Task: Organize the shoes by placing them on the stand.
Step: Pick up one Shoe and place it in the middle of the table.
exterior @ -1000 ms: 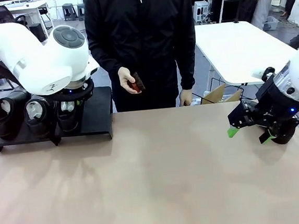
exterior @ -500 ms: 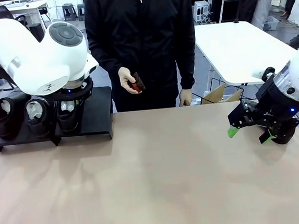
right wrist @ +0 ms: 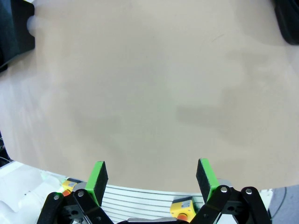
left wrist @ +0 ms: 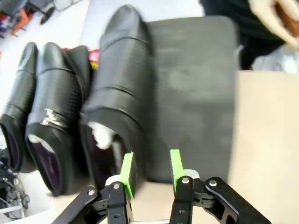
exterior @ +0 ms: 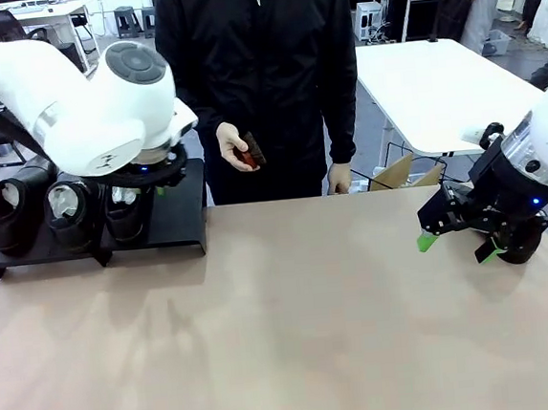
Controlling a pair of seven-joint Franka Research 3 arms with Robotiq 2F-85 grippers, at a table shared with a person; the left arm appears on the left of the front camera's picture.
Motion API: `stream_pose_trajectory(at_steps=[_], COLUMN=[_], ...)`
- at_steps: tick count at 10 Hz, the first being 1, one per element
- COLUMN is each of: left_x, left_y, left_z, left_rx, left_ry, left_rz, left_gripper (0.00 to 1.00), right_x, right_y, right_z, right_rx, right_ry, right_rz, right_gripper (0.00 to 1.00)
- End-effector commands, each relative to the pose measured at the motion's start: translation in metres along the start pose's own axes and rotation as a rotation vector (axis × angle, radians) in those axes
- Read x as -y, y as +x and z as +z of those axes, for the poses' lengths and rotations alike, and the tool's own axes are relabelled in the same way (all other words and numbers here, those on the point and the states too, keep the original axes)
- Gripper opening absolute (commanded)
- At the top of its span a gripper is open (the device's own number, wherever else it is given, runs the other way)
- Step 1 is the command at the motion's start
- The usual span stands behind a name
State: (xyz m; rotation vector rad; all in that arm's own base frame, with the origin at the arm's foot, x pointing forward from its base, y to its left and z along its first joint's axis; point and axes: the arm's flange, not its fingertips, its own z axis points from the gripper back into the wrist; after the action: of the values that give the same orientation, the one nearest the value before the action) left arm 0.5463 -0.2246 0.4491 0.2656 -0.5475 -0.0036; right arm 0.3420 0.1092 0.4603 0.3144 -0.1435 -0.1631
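Observation:
Three black glossy shoes stand side by side on the left part of the black stand (exterior: 184,211): one (exterior: 6,215) at the far left, one (exterior: 67,213) in the middle, one (exterior: 126,214) to the right. My left gripper (exterior: 154,188) hangs just above the stand, right of the third shoe. In the left wrist view that shoe (left wrist: 119,84) lies beside the left finger, and the left gripper (left wrist: 149,169) is open with nothing between its pads; the stand's bare platform (left wrist: 196,93) stretches ahead. My right gripper (exterior: 458,248) hovers well above the surface at the table's right side, open and empty (right wrist: 152,175).
A person in a black jacket stands behind the table's far edge, one hand (exterior: 236,149) holding a small dark object. A cardboard box (exterior: 398,171) sits behind the far edge on the right. The tan tabletop (exterior: 293,309) spreads wide between the arms.
My left arm has shifted a little to the right, off the third shoe. The right arm and the person's hands have not moved.

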Motion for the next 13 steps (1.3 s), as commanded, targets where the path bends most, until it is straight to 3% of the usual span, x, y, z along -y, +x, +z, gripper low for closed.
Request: stream_pose_trajectory(at_steps=[1, 2, 3, 4, 5, 6, 8, 9, 10, 11, 12, 13], left_x=[0.033, 0.047, 0.06, 0.072, 0.079, 0.078, 0.061, 0.089, 0.089, 0.089, 0.089, 0.089], left_y=[-0.038, -0.054, -0.067, -0.076, -0.083, -0.085, -0.075, -0.102, -0.102, -0.102, -0.102, -0.102], left_z=[0.064, 0.079, 0.085, 0.082, 0.078, 0.073, 0.054, 0.066, 0.066, 0.066, 0.066, 0.066], left_rx=[0.034, 0.012, -0.081, -0.265, -0.383, -0.42, -0.367, -0.399, -0.399, -0.399, -0.399, -0.399], left_ry=[-0.119, -0.175, -0.178, -0.15, -0.188, -0.267, -0.357, -0.275, -0.275, -0.275, -0.275, -0.275], left_rz=[-0.109, -0.161, -0.184, -0.237, -0.284, -0.264, -0.102, -0.244, -0.244, -0.244, -0.244, -0.244], left_gripper=[0.41, 0.41, 0.41, 0.41, 0.41, 0.41, 0.41, 0.41, 0.41, 0.41, 0.41, 0.41], right_x=[0.0, 0.0, 0.0, 0.0, 0.0, 0.014, 0.045, 0.055, 0.067, 0.077, 0.075, 0.082], right_y=[0.0, 0.0, 0.0, 0.0, 0.0, 0.023, 0.081, 0.105, 0.13, 0.153, 0.174, 0.127], right_z=[0.0, 0.0, 0.0, 0.0, 0.0, 0.009, 0.044, 0.051, 0.056, 0.061, 0.064, 0.054], right_rx=[-0.004, -0.004, -0.004, -0.004, 0.0, -0.061, -0.1, -0.154, -0.184, -0.209, -0.203, -0.173], right_ry=[0.01, 0.01, 0.01, 0.01, 0.0, -0.06, -0.17, -0.223, -0.242, -0.248, -0.092, -0.237], right_rz=[0.003, 0.003, 0.003, 0.003, 0.0, 0.066, 0.117, 0.246, 0.298, 0.269, 0.081, 0.226], right_gripper=[1.0, 1.0, 1.0, 1.0, 1.0, 1.0, 1.0, 1.0, 1.0, 1.0, 1.0, 1.0])
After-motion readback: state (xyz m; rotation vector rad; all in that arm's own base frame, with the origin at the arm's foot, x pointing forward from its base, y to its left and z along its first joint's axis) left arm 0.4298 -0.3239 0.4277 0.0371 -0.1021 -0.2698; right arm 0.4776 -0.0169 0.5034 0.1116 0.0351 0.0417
